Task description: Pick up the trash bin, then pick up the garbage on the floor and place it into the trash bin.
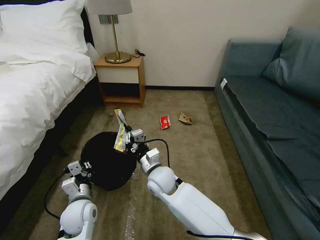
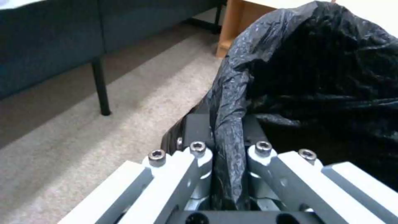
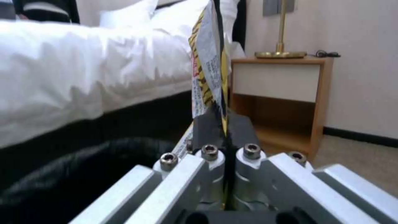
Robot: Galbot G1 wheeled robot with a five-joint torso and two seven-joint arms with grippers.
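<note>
The trash bin stands on the carpet beside the bed, showing as a round black mass of bag. The left gripper is at the bin's rim on the bed side, and in the left wrist view its fingers are drawn narrow, pinching a fold of the black bag that runs up between them while the rest of the bag billows beyond. The right gripper is at the bin's rim on the side away from the bed, pressed tight on the yellow-white wrapper. That wrapper stands up from between its fingers in the right wrist view, and in the head view its lower end hangs over the bin's dark opening. Farther from the bin, toward the sofa, the red snack packet and the crumpled brown paper lie on the carpet near each other. A strip of shiny clear film lies on the carpet just beside the bin, between the two arms.
</note>
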